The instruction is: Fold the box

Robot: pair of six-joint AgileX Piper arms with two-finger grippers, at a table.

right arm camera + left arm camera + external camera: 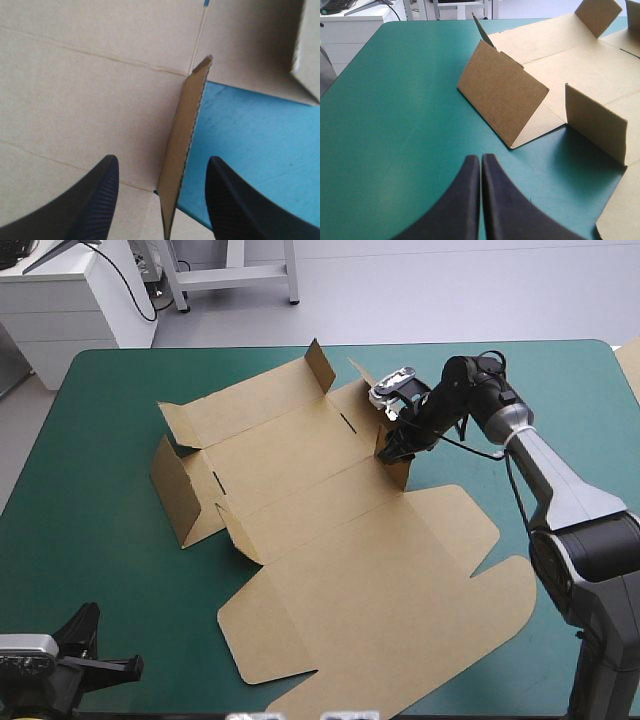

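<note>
Brown board takes up the middle of the table: the box point(330, 540) lies opened out on the teal-green cover point(100, 540), most of it flat, with its large lid panel point(400, 610) (the one with the rounded tabs) spread toward the near edge. Along the box's left side a side wall point(172, 490) stands tilted up. In the left wrist view this same wall point(502, 97) leans as a sloped sheet ahead of the gripper, with a shorter corner flap point(595, 122) upright just beside it. At the box's far edge another small flap point(320, 365) sticks up. The right gripper point(393, 448) reaches down at the box's right side, where a narrow flap point(398, 472) is raised. Seen from the right wrist, its black fingers point(100, 200) stand well apart with that flap point(181, 150) edge-on between them, touching neither, with flat board on one side and bare cover on the other. The left gripper point(128, 667) hangs well above the table's near left corner, well apart from the box, its fingers point(465, 200) pressed together into one point above bare cover, holding nothing.
</note>
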